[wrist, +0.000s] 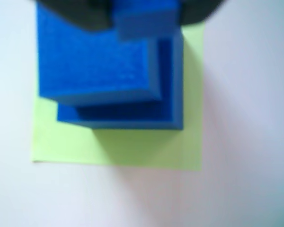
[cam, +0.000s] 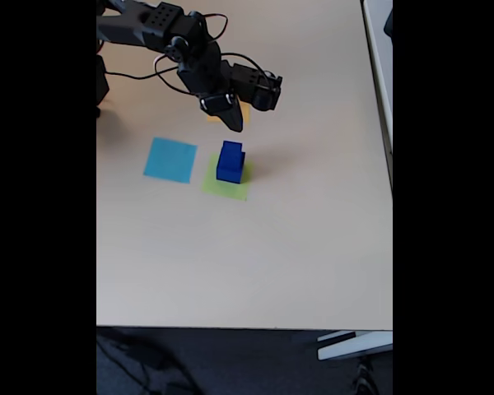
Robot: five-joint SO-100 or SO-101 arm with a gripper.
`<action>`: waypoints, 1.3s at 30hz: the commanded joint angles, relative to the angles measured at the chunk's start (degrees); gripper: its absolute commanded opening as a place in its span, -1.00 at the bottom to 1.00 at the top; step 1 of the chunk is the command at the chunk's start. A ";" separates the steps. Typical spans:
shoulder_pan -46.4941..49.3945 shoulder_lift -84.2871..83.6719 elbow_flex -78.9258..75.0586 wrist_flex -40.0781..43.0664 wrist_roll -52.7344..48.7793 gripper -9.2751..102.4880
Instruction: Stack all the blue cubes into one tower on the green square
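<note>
On the green square (wrist: 132, 146) (cam: 230, 188) stands a tower of blue cubes (wrist: 99, 61) (cam: 230, 162). A large cube is at the bottom, a medium one (wrist: 94, 66) sits on it, and a small one (wrist: 144, 21) is held above them in the gripper. In the wrist view the gripper (wrist: 146, 14) shows as dark jaws on either side of the small cube at the upper edge. In the fixed view the gripper (cam: 233, 123) hangs just above the tower top with a small gap and the small cube in its tip. Its jaws are closed on the cube.
A light-blue paper square (cam: 170, 159) lies left of the green one in the fixed view. An orange square (cam: 246, 108) peeks out behind the gripper. The arm (cam: 160, 29) reaches in from the upper left. The table's right edge (cam: 390, 206) and front edge (cam: 230, 327) bound a bare tabletop.
</note>
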 commanded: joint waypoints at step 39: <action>5.10 29.09 48.69 -14.68 -3.52 -0.84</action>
